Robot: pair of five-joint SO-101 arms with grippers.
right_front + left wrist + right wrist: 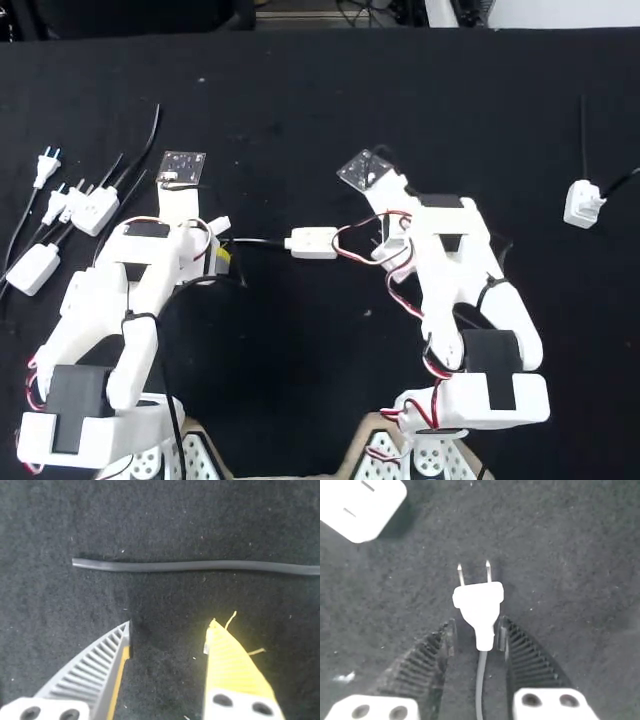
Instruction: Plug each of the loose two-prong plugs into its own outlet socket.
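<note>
White plug (477,602), likely light and rigid, framed by part-shut right pincer (476,624), best pinched at neck; left pincer (170,624) open.

Overhead camera; wrist cameras close above table (300,100)

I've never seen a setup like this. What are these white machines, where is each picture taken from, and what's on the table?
These are two robot arms, each ending in a gripper. One picture looks down over the black table; the other two come from cameras on each wrist. The left gripper is open above a black cable. The right gripper sits around a white two-prong plug, near a white socket; whether it grips is unclear. More plugs and sockets lie on the table's left, another white block on the right.
</note>
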